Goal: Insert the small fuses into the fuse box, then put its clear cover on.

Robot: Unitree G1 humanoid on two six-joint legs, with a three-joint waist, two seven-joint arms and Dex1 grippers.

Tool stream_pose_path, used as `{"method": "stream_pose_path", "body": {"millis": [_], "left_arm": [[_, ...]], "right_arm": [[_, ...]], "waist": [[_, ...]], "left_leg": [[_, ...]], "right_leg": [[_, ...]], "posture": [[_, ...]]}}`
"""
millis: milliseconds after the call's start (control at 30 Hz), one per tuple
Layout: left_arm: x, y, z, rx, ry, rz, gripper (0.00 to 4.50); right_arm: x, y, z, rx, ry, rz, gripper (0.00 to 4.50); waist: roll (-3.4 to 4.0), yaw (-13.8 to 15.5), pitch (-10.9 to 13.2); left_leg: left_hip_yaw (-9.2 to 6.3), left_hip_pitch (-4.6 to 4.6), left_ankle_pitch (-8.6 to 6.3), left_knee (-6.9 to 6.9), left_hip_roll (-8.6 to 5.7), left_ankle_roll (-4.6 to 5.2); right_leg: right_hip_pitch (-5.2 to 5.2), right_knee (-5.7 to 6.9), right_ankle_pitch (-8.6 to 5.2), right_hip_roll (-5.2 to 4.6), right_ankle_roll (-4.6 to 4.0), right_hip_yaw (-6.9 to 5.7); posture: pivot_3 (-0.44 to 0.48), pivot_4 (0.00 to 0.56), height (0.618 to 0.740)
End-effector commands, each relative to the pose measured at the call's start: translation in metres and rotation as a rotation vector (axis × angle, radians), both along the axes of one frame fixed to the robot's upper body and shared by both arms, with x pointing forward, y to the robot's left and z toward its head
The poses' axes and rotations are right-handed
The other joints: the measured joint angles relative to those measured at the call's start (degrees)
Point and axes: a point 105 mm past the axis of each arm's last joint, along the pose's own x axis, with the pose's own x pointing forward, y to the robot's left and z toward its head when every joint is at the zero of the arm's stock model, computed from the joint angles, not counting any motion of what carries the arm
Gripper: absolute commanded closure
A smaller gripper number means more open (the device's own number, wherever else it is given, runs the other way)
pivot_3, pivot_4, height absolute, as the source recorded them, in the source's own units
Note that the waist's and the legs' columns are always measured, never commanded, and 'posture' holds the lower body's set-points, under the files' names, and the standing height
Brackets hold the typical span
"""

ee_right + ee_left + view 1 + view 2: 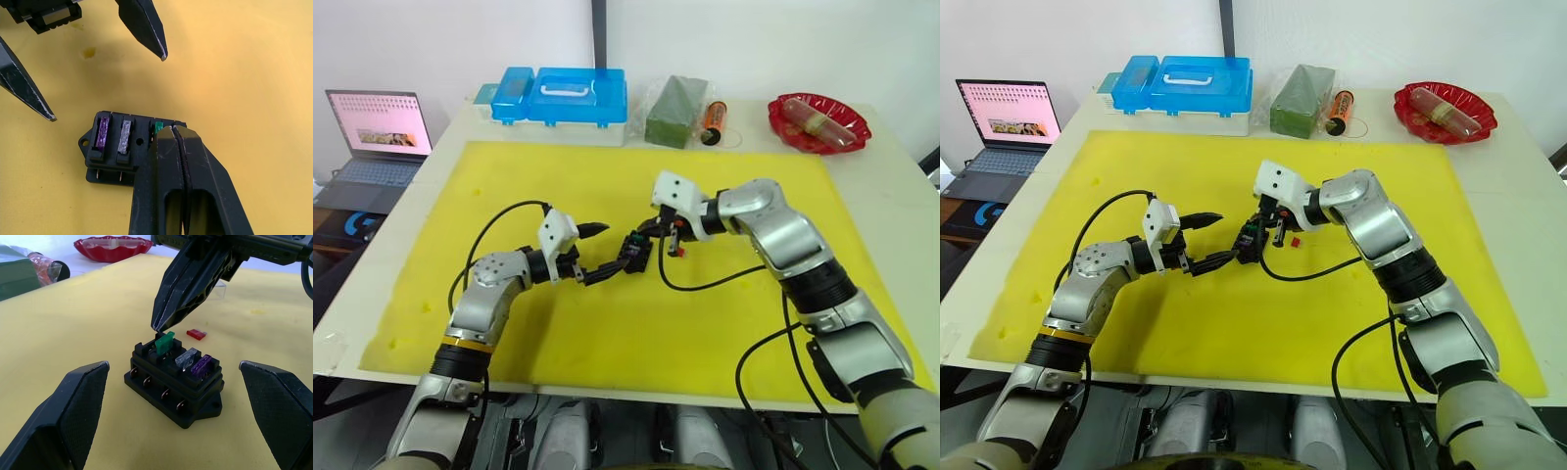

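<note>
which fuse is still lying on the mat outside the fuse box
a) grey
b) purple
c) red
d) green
c: the red fuse lies on the yellow mat beside the fuse box, while the green fuse, grey fuse and purple fuse sit in its slots.

Lab bench, yellow foam mat (607, 323), laptop (377, 137), blue case (563, 96)

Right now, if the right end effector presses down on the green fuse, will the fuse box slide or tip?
Probably stays: the fuse box sits flat and low on the yellow mat. It looks light, and the open left end effector only flanks it, so an off-centre push might shift it.
</note>
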Motion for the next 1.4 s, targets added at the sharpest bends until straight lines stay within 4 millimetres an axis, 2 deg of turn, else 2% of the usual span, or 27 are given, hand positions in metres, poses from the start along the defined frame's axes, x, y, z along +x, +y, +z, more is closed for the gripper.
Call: {"method": "stream_pose_path", "body": {"millis": [33,433,667,833,967,1067,1167,1233,1400], "left_arm": [[-0.002,-0.004,0.012,-0.005,-0.047,-0.018,0.0],[0.0,-0.002,0.014,-0.005,-0.04,0.001,0.0],[0.001,-0.002,0.013,-0.004,-0.035,-0.003,0.0],[0.001,-0.002,0.013,-0.004,-0.032,-0.003,0.0],[0.002,0.0,0.013,-0.002,-0.034,0.002,0.0],[0.002,0.001,0.013,-0.002,-0.036,0.005,0.0],[0.001,0.004,0.013,-0.003,-0.038,0.009,0.0],[0.0,0.005,0.013,-0.003,-0.04,0.008,0.0],[-0.001,0.009,0.015,-0.005,-0.044,0.015,0.0]], "right_arm": [[-0.002,0.002,0.005,0.02,-0.029,0.009,4.49],[-0.001,-0.002,-0.015,-0.009,0.003,-0.007,4.49],[0.002,-0.005,-0.014,-0.003,-0.018,-0.031,4.49],[0.005,-0.003,0.008,0.055,-0.051,-0.034,4.49],[0.002,0.003,0.03,0.101,-0.072,-0.02,4.49],[-0.002,0.006,0.039,0.118,-0.075,-0.009,4.49],[-0.014,0.015,0.04,0.119,-0.08,0.027,3.93],[-0.021,0.021,0.037,0.114,-0.089,0.048,3.3],[-0.025,0.029,0.03,0.092,-0.129,0.046,3.3]], "waist": [[0.0,0.0,0.0],[-0.01,0.0,0.0],[-0.01,0.0,0.0],[-0.01,0.0,0.0],[0.0,0.0,0.0],[0.0,0.0,0.0],[0.0,0.0,0.0],[0.0,0.0,0.0],[0.0,0.0,0.0]], "left_leg": [[0.0,0.0,0.0,0.0,0.0,0.0],[-0.01,0.03,0.0,0.0,0.0,0.0],[-0.01,0.04,0.0,0.0,0.0,0.0],[-0.01,0.04,0.0,0.0,0.0,0.0],[-0.01,0.04,0.0,0.0,0.0,0.0],[-0.02,0.04,0.0,0.0,0.0,0.0],[-0.02,0.04,0.0,-0.01,0.01,0.0],[-0.02,0.04,0.0,-0.01,0.01,0.0],[-0.02,0.04,0.0,0.0,0.0,0.0]], "right_leg": [[0.0,0.0,0.0,0.0,0.0,0.0],[0.02,0.0,0.0,0.0,0.0,0.0],[0.04,0.0,0.0,0.0,0.0,0.0],[0.04,0.0,0.0,0.0,0.0,0.0],[0.03,0.0,0.0,0.0,0.0,0.0],[0.03,0.0,0.0,0.0,0.0,0.0],[0.03,0.0,0.0,0.0,0.0,-0.01],[0.03,0.0,0.0,0.0,0.0,0.0],[0.04,0.0,0.0,-0.01,0.0,0.0]], "posture": [[0.0,0.15,0.74],[0.0,0.15,0.74],[0.0,0.15,0.74],[0.0,0.15,0.74],[0.0,0.15,0.74],[0.0,0.15,0.74],[0.0,0.15,0.74],[0.0,0.15,0.74],[0.0,0.15,0.74]]}}
